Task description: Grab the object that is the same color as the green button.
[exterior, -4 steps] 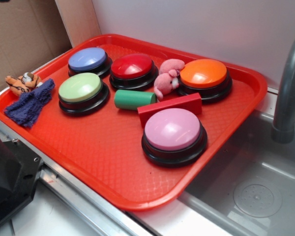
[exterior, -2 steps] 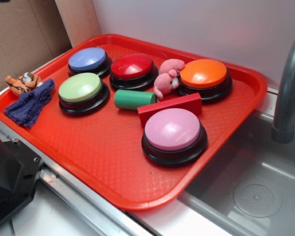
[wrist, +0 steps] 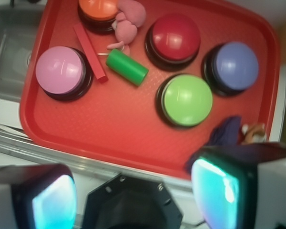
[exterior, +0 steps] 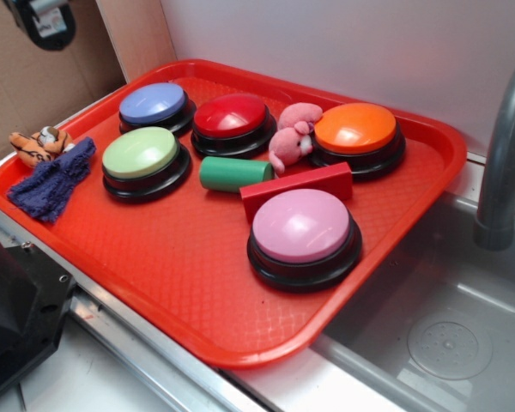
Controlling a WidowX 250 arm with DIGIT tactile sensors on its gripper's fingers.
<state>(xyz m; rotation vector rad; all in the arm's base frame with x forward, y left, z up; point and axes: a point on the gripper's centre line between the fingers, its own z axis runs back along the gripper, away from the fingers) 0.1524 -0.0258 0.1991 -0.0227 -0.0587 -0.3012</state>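
**Red tray of dome buttons, robot arm high above**

No brand, label or readable writing shows on anything in either view.

In the exterior view, going left to right: part of the robot arm (exterior: 43, 19) pokes in at the top left corner, high above the tray and well apart from everything on it. Below it, a small orange tiger toy (exterior: 37, 144) and a dark blue cloth (exterior: 53, 182) lie at the left edge of the red tray (exterior: 189, 275). Next come the blue button (exterior: 153, 104) at the back and the green button (exterior: 141, 154) in front of it. Just right of the green button lies the green cylinder (exterior: 232, 174), on its side, near the red button (exterior: 231, 118) behind it. Its right end meets the red rectangular block (exterior: 296, 189). A pink plush toy (exterior: 292, 136) rests beside the orange button (exterior: 355, 130). The pink button (exterior: 301, 227) sits nearest the front. A grey sink (exterior: 446, 318) and faucet (exterior: 505, 154) stand on the right.

In the wrist view, the gripper (wrist: 133, 191) looks down from above the tray's near edge, its two fingers (wrist: 221, 186) spread wide with nothing between them.
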